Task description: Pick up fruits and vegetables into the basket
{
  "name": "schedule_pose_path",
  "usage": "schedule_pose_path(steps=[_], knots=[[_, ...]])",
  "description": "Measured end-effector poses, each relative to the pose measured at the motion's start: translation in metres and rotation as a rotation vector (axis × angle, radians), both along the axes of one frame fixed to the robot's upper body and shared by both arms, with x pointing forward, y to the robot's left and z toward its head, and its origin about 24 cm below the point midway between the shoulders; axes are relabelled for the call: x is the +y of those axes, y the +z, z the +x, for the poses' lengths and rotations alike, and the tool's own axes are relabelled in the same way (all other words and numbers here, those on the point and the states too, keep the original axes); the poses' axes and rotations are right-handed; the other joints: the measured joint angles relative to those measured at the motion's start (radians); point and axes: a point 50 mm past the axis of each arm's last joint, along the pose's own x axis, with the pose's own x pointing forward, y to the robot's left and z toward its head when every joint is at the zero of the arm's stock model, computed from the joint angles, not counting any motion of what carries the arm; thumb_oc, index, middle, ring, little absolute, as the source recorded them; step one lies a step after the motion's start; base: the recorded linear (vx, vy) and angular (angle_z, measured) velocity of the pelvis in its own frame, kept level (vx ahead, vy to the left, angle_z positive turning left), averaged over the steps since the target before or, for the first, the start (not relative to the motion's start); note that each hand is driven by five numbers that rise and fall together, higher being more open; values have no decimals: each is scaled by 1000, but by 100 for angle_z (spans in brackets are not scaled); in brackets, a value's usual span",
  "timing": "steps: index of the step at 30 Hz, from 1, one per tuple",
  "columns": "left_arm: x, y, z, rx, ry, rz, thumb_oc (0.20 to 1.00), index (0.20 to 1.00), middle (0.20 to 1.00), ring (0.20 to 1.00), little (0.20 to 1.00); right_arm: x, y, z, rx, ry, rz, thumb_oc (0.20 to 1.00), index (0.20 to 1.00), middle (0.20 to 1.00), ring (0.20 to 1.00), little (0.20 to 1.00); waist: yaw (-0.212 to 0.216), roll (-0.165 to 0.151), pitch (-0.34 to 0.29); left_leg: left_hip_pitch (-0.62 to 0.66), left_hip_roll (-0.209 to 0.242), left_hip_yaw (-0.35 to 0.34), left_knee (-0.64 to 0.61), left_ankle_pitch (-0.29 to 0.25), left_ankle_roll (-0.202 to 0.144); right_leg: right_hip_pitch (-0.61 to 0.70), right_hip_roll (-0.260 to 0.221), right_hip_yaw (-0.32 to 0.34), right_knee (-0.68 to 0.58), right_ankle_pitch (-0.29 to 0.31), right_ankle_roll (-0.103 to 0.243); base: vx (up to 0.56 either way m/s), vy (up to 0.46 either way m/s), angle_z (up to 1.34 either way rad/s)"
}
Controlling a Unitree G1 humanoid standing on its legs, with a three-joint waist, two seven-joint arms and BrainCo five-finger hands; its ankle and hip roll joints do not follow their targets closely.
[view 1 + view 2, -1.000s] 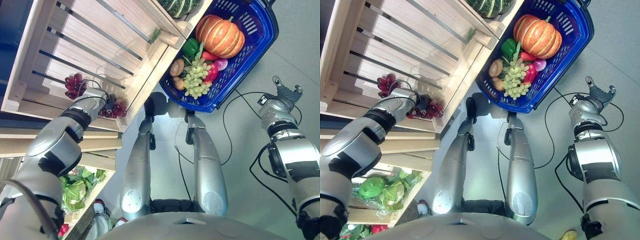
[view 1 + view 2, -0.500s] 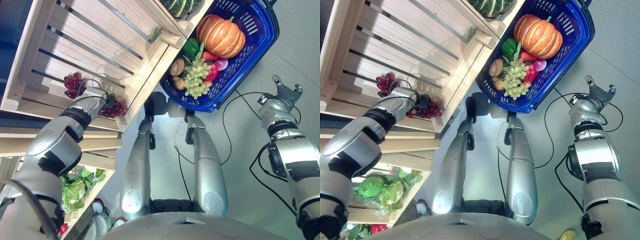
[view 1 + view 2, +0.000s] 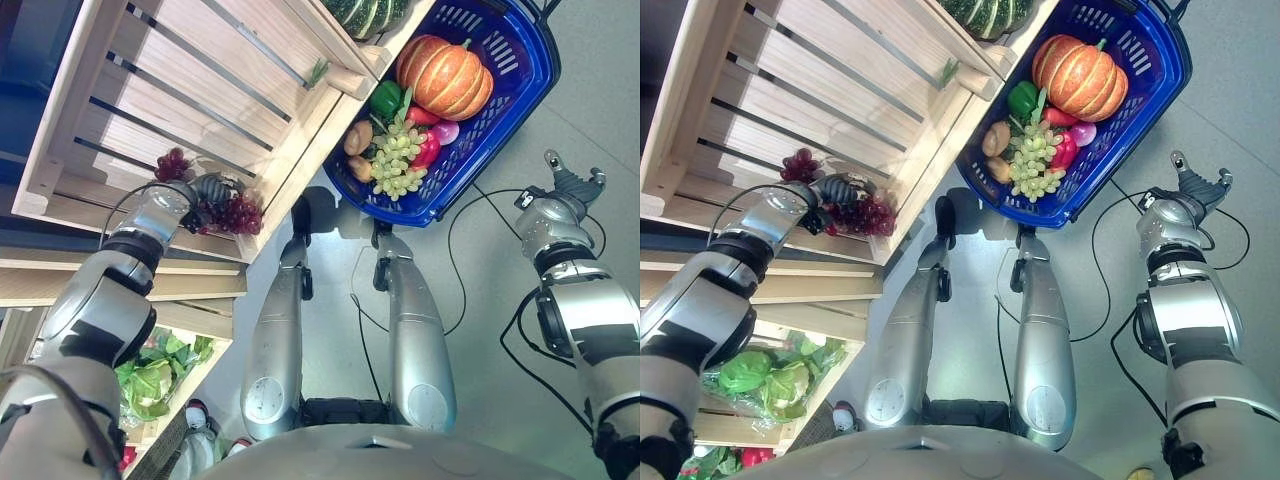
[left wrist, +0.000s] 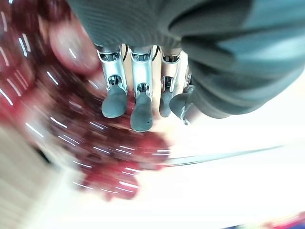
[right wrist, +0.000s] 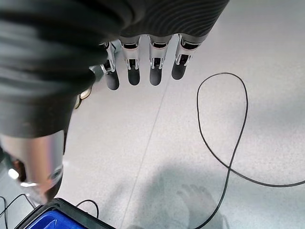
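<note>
Red grapes [image 3: 236, 212] beside left robot hand [image 3: 207, 189], wooden crate [image 3: 150, 90].

Grey floor [image 5: 200, 157], seemingly wooden shelving [image 3: 200, 90].

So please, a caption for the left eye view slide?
Left hand reaches the red grapes in the wooden crate; blue basket already holds produce.

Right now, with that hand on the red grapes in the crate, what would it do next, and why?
Probably open to grasp the red grapes in the wooden crate: the left hand sits on the bunch, apparently not gripping yet, and they're still in the crate.
</note>
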Motion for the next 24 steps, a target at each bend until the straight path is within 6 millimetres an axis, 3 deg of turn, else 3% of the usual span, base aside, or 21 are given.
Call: schedule_pose_path(steps=[9,16,18,19,20,22,24], knots=[[-4,16,0,-132,65,-416,200,200,200,200,200,-3,-4,-4,22,3,-18,1000,1000,1000,1000,1000,8,0,0,11,1,16,0,0,2,3,4,18,-3,4,10,9,35,-5],[-5,23,3,-166,76,-467,200,200,200,200,200,-2,-4,-3,20,17,-17,1000,1000,1000,1000,1000,8,0,0,18,5,21,-6,-1,2,4,9,29,-9,8,8,1,4,-4],[-6,25,4,-180,70,-369,200,200,200,200,200,-3,-4,-3,21,17,-17,1000,1000,1000,1000,1000,9,0,0,18,6,21,-11,-1,2,4,10,28,-13,7,9,0,0,0],[-6,25,6,-188,61,-258,344,344,344,344,344,-3,-5,-4,23,16,-18,1000,1000,1000,1000,1000,9,0,0,18,6,21,-12,-1,2,5,10,28,-14,8,7,0,0,0],[-5,24,8,-191,34,1,1000,1000,1000,1000,1000,-3,-5,-4,25,17,-19,1000,1000,1000,1000,1000,10,0,0,18,6,21,-14,-1,2,4,11,27,-17,11,4,-10,52,-1],[-5,22,10,-196,-75,510,1000,1000,1000,1000,1000,-3,1,-1,38,28,-35,1000,1000,1000,1000,1000,9,0,0,17,5,31,-16,-2,3,1,11,32,-20,12,6,-9,64,-4],[-5,25,11,-218,-107,653,1000,1000,1000,1000,1000,-5,4,0,44,41,-44,1000,1000,1000,1000,1000,11,0,0,17,5,43,-17,-4,5,-2,11,38,-23,13,8,-18,-12,-9]])
